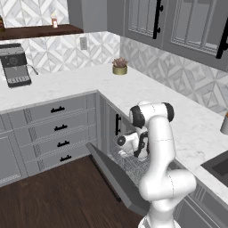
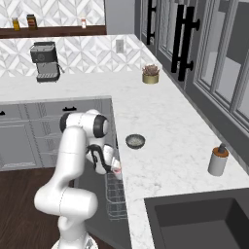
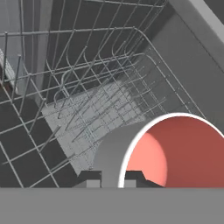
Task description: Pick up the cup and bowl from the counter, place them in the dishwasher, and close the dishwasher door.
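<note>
coral-red-lined grey cup, speckled grey bowl, white veined counter

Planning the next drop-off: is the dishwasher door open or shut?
Open. The dishwasher door hangs down toward the floor, and the wire rack inside is exposed.

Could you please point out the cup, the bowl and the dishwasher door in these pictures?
cup [image 3: 175, 153], hand view, on its coral-red inside.
bowl [image 2: 135, 141], right base view, on its speckled inside, on the counter.
dishwasher door [image 1: 116, 179], left base view, on the dark inner face of the open panel.
</note>
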